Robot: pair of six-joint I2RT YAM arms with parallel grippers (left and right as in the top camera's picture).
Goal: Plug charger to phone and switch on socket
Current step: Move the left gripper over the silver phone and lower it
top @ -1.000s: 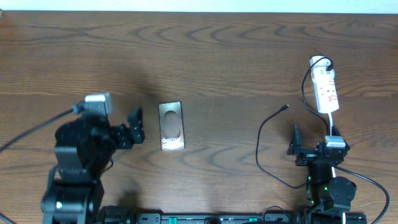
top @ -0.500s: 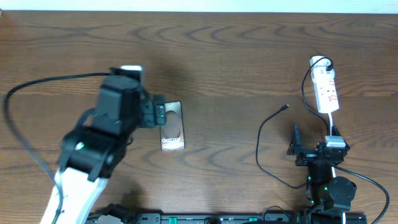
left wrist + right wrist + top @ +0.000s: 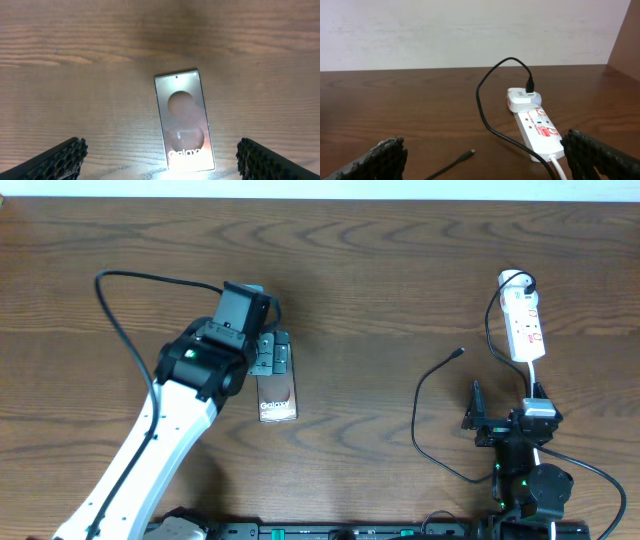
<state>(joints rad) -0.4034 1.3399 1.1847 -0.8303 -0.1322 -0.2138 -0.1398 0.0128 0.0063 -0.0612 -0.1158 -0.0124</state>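
The left arm (image 3: 170, 420) stretches from the near left edge, the left tool (image 3: 272, 356) hanging over the far end of the phone (image 3: 278, 398), fingers spread wide, gripping nothing. The phone lies flat on the desk (image 3: 400, 260), left of centre. The right arm (image 3: 530, 470) sits folded at the near right edge, the right tool (image 3: 474, 408) likewise released; the charger (image 3: 458, 353) tip lies loose beyond it, left of the socket (image 3: 524, 325).

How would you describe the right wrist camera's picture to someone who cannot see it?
A white power strip with red markings lies on a dark wooden table, a thin black charger cable plugged in at its far end and looping forward to a loose connector tip. The right gripper's black textured fingertips frame the bottom corners, wide apart and empty.
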